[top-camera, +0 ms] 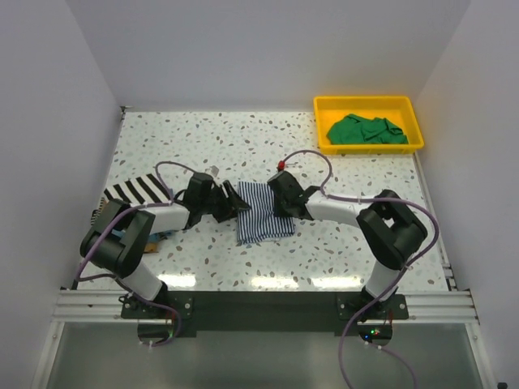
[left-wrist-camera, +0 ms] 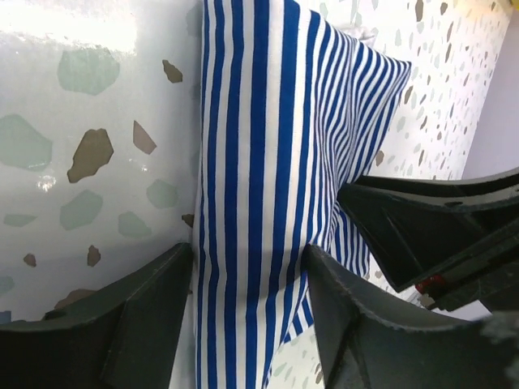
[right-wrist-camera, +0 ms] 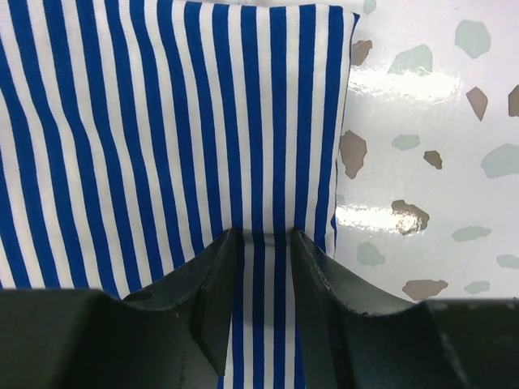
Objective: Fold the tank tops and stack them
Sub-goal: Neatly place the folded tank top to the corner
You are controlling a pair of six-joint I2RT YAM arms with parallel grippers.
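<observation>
- Speckled stone-pattern tabletop (top-camera: 243, 146) carries everything; its middle is the working space, in reach of both arms.
- A yellow plastic tray (top-camera: 365, 100) sits at the far right corner, well apart from the arms. A green tank top (top-camera: 365, 130) lies crumpled in it, probably waiting its turn.
- The thin navy-white striped tank top (top-camera: 263, 215) lies flat in the middle between the two arms. It is already folded to a narrow rectangle, so I judge this fold nearly done.
- A bold black-white striped tank top (top-camera: 134, 191) lies at the left edge, partly hidden by the left arm. That is likely where the stack goes.
- The left end effector (left-wrist-camera: 249, 251) is low at the cloth's left edge, fingers apart with the striped fabric between them. It looks like a pinch, not a release.
- The right end effector (right-wrist-camera: 263, 235) meets the opposite edge. Its fingers leave a narrow gap over flat stripes, and I cannot tell whether they clamp the cloth.
</observation>
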